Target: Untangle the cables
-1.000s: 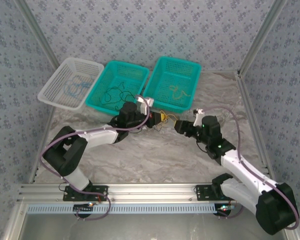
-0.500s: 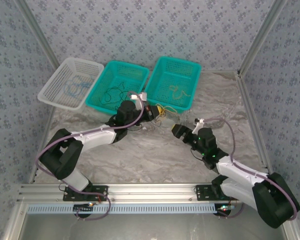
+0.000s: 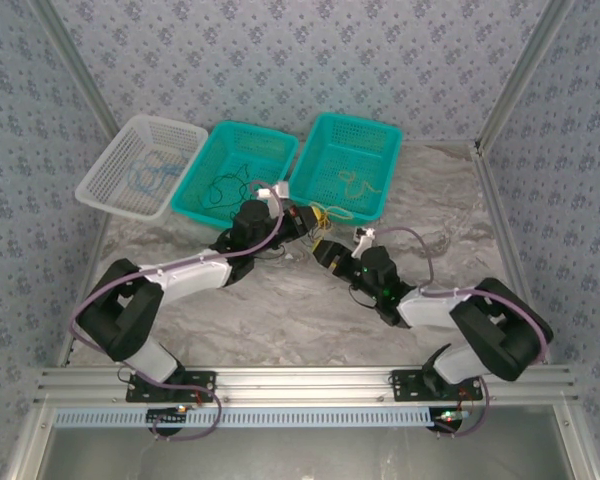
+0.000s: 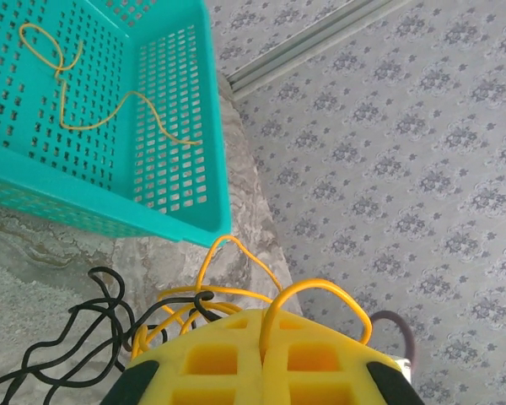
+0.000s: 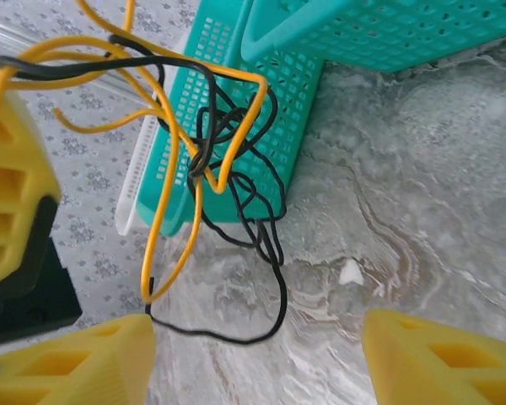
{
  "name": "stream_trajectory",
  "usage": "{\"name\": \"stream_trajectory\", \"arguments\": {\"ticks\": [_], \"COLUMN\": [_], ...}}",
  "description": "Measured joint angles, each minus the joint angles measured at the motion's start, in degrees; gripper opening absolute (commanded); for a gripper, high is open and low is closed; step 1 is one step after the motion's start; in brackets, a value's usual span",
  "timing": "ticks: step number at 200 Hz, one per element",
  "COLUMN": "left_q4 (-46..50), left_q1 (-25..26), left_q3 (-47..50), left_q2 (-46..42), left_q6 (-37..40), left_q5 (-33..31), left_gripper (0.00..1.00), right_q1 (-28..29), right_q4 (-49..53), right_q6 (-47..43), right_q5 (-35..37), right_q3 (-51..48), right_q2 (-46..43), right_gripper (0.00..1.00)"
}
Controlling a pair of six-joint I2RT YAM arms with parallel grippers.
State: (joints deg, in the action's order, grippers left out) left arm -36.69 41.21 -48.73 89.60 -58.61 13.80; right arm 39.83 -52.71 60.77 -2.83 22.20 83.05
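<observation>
Now | cables [image 5: 204,164] — yellow and black, knotted | left gripper [image 4: 261,364] clamps them | right gripper [image 5: 260,350] wide

No text, label, brand, number or sign can be read on anything here.

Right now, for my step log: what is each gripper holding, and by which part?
The left gripper, shut, pinches the cable tangle by its yellow loops, the rest dangling. The right gripper is open, holding nothing.
</observation>
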Motion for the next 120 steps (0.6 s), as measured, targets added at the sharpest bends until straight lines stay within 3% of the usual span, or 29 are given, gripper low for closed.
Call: {"name": "stream_trajectory", "arguments": {"ticks": [34,59,120], "left_q4": [0.0,-0.1,-0.7], "left_q1": [0.1,0.1,0.1], "left_q3": [0.0,0.0,0.3], "left_q2": [-1.1,-1.1,-2.4], "left_q6": [0.0,-0.2,-0.6], "left_q5": [-0.3,-0.6,-1.9], "left_gripper": [0.0,0.0,0.0], "right_q1": [0.4,0.6,0.8], "right_q4": [-4.3,-6.7,-8.3], "right_q6": [1.4,1.7,-0.3], "right_q5": [0.6,1.1,2.3], "right_q3": [3.3,4.8,6.3], "right_q2": [5.3,8.0,10.3], "right_gripper": [0.59,0.38,0.05]}}
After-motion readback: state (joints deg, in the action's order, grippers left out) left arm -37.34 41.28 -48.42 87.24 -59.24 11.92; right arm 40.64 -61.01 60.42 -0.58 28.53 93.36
